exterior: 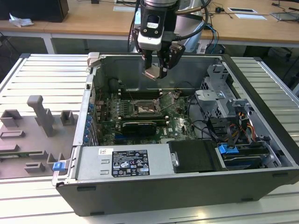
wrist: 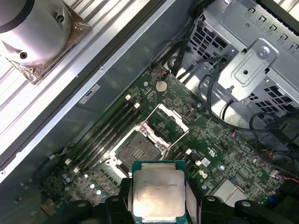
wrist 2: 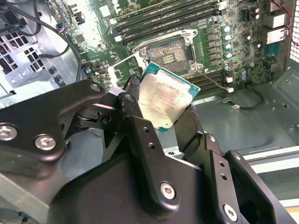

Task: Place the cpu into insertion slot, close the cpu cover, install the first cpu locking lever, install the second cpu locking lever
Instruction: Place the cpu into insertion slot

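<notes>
Second wrist view: one cpu (wrist 2: 164, 97) tight in the gripper (wrist 2: 163, 104), one insertion slot (wrist 2: 170, 52).

Arm (exterior: 160, 3) hanging in from above, wrist near vertical; pincer (exterior: 155, 70) pointing down, held aloft; in the second wrist view black fingers (wrist 2: 139, 133) clamped on two opposite edges of the cpu (wrist 2: 164, 100), chip tilted between them

Pale wooden desks (exterior: 93, 18) stand behind a ribbed aluminium table (exterior: 42, 74) — bright, even light.
</notes>
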Controlling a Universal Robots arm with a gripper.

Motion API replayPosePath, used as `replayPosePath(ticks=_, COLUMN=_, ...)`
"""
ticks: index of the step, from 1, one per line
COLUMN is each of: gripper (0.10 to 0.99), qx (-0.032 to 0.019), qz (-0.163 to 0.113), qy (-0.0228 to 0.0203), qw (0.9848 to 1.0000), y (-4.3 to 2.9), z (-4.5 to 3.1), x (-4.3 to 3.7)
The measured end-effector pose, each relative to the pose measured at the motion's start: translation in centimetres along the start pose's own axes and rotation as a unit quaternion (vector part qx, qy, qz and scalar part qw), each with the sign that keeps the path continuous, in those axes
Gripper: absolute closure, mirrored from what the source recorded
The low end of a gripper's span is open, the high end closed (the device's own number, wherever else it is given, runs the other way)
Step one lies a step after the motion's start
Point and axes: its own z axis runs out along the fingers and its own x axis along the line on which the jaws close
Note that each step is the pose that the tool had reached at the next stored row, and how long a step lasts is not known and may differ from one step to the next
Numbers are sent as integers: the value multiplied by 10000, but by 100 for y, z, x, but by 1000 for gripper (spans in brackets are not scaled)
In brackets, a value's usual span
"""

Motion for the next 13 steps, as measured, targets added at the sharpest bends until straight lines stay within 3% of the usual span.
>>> replayPosePath(ticks=13, gripper=545, qx=-5, qz=222, qy=-20, qw=9998, y=0, z=0, x=0)
